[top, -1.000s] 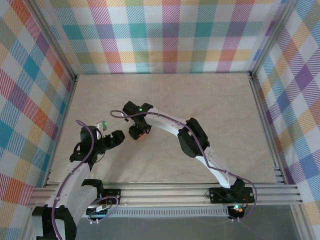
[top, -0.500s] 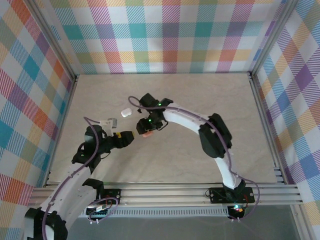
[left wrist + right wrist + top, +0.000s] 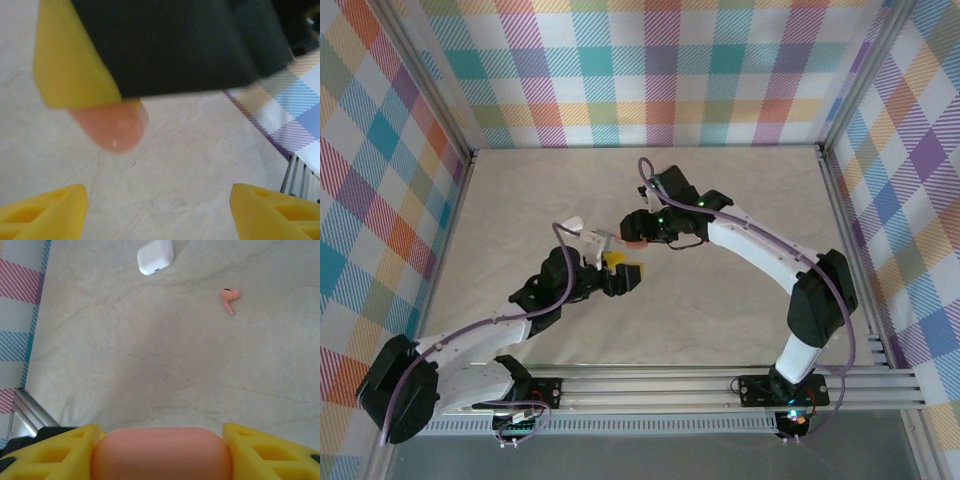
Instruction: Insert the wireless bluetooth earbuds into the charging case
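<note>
Lab cell: plaid walls (image 3: 650,70), aluminium frame (image 3: 650,383)

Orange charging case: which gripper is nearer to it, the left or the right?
Right. The right gripper holds the orange charging case between its jaws; the left gripper points at it, open, not touching.

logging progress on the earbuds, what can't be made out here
- orange case: lid hidden; right wrist view's bottom edge cuts it, between the right gripper's jaws.
- Left wrist view: same case blurred, partly behind that gripper's dark body.
- orange earbud: right wrist view, too small to tell left from right.
</note>
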Tool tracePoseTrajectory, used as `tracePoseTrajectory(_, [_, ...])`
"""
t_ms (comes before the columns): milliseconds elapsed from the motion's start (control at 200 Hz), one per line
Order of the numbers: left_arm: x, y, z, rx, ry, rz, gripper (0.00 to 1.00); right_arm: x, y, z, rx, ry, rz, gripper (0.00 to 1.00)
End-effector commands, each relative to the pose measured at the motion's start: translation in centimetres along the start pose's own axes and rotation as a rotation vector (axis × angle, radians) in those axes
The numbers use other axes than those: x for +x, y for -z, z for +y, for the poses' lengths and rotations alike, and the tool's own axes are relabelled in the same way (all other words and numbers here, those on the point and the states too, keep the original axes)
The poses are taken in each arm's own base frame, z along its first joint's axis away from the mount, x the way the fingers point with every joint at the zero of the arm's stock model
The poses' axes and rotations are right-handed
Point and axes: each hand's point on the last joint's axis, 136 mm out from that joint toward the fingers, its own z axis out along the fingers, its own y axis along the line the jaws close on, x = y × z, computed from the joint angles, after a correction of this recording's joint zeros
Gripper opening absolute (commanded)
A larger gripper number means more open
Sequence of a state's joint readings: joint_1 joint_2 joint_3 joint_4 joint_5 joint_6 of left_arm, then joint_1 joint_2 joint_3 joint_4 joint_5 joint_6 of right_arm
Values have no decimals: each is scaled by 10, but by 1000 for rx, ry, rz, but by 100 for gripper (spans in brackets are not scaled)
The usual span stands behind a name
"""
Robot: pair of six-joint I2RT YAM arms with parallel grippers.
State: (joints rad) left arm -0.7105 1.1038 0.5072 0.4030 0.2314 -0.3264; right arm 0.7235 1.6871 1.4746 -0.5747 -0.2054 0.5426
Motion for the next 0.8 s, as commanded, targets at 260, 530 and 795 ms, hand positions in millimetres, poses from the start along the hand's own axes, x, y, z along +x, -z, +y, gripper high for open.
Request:
tracePoseTrajectory(260, [-57,-16,-14,48,35,-243,71,-9,38,11,-78,-66,-101,54])
tracePoseTrajectory(530, [-65,-13,-22,79,11,-273,58,-1,43,11,-96,-91,-97,54])
tracePoseTrajectory(795, [-71,-14,-26,91,8,-275,40,-1,48,23,-169,-104,-102,54])
